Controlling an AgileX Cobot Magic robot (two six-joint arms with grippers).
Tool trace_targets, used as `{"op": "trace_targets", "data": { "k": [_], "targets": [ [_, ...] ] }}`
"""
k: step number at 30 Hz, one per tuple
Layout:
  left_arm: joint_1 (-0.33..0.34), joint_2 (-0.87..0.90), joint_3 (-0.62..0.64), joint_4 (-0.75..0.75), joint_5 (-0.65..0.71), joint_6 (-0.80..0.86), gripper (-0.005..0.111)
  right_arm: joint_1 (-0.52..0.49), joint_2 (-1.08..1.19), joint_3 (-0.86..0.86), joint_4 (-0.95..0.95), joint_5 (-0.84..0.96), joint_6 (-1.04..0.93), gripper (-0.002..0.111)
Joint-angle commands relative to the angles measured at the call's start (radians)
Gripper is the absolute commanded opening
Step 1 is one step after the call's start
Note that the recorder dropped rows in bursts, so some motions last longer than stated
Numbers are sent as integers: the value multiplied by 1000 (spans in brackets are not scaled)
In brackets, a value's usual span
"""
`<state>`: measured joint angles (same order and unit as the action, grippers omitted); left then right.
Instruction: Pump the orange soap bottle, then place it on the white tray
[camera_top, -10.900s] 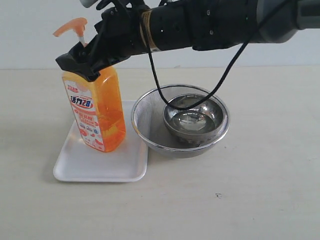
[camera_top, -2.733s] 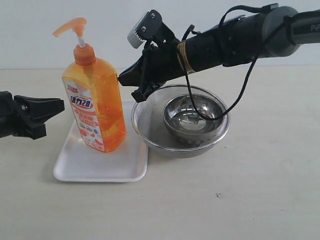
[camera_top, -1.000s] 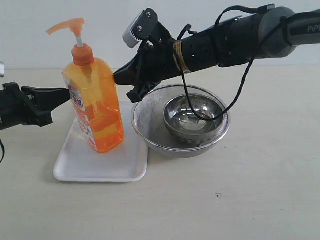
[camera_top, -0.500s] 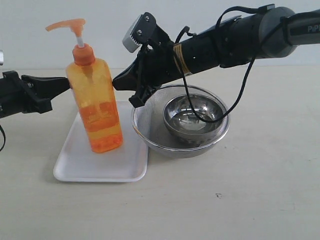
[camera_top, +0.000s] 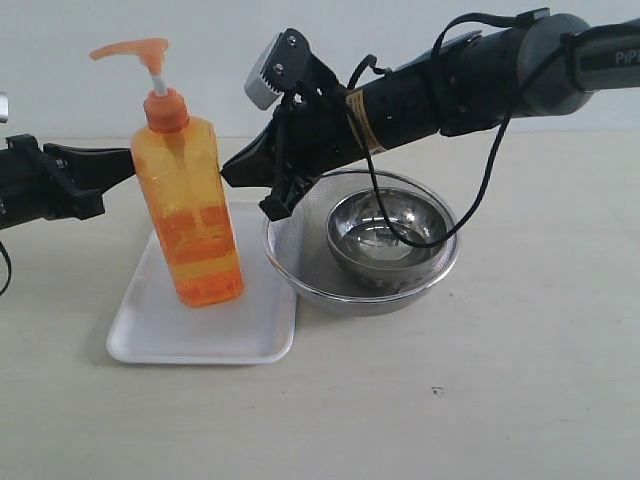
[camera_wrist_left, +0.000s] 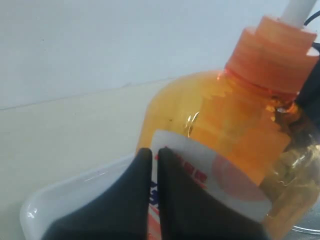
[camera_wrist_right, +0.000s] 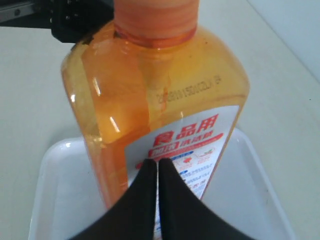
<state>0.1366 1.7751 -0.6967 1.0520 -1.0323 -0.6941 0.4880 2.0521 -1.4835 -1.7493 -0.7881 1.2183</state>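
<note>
Pale beige counter (camera_top: 500, 400), plain white wall (camera_top: 40, 90) behind. Big black R arm (camera_top: 470, 80) reaches in over the mesh strainer (camera_top: 300, 250), with the steel bowl (camera_top: 390, 235) sitting inside it. Only the ext. view gives those properly.

Just left of the strainer is the white tray (camera_top: 150, 335). The orange soap bottle (camera_top: 190, 220) stands on it, pump head (camera_top: 130, 50) pointing left. The ext. view gets a plain orange side, no print. Both wrist cams catch the label (camera_wrist_right: 192, 142), and the R wrist cam also picks up a stamped code above it.

L gripper (camera_top: 122, 162) is at the bottle's left shoulder and R gripper (camera_top: 230, 172) at its right. Contact: can't tell. The wrist cams settle the jaws: both pinched closed, nothing between them.

Vs. much earlier, the label faced the ext. cam and is now turned away. The L gripper sits higher against the bottle than it did.
</note>
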Motion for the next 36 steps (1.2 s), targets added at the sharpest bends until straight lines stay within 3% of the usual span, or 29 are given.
{"op": "trace_targets", "data": {
  "k": [1, 15, 36],
  "targets": [
    [-9, 1, -7, 6, -7, -8, 5, 2, -5, -4, 5, -16, 5, 0],
    [-9, 40, -95, 70, -7, -91, 5, 2, -5, -4, 5, -42, 3, 0],
    [-9, 48, -94, 70, -7, -91, 5, 2, -5, -4, 5, -43, 3, 0]
  ]
}}
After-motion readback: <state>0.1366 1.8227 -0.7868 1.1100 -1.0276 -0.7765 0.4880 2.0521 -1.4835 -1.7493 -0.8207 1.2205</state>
